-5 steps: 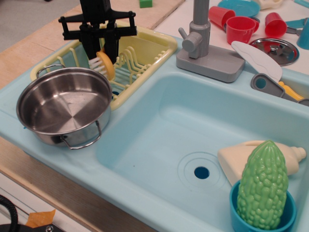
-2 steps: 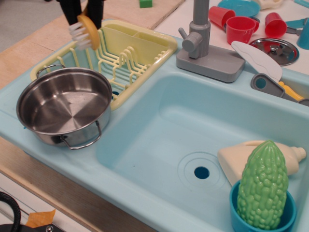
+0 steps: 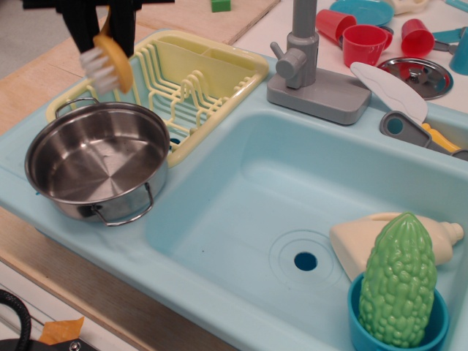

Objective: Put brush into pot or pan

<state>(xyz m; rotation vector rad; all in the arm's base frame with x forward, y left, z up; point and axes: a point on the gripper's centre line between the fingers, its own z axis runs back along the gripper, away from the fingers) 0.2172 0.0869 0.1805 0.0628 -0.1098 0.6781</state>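
The yellow-orange brush [image 3: 107,62] hangs head down from my black gripper [image 3: 102,28] at the top left. Its round head with white bristles faces left. The gripper is shut on the brush handle, which is mostly hidden between the fingers. The brush hangs in the air above the far rim of the shiny steel pot [image 3: 97,160], over the left end of the yellow dish rack [image 3: 212,73]. The pot stands empty on the left ledge of the light blue sink [image 3: 219,241].
A grey faucet [image 3: 311,66] stands behind the basin. Red cups [image 3: 363,40], a small steel dish [image 3: 418,75] and a white-bladed grey-handled utensil [image 3: 398,102] lie at the back right. A green bumpy vegetable [image 3: 398,281] in a blue cup and a cream bottle [image 3: 351,245] sit at the basin's front right.
The gripper lifted the brush out of the dish rack, then carried it left towards the pot, a little lower now than 0.4 s ago.
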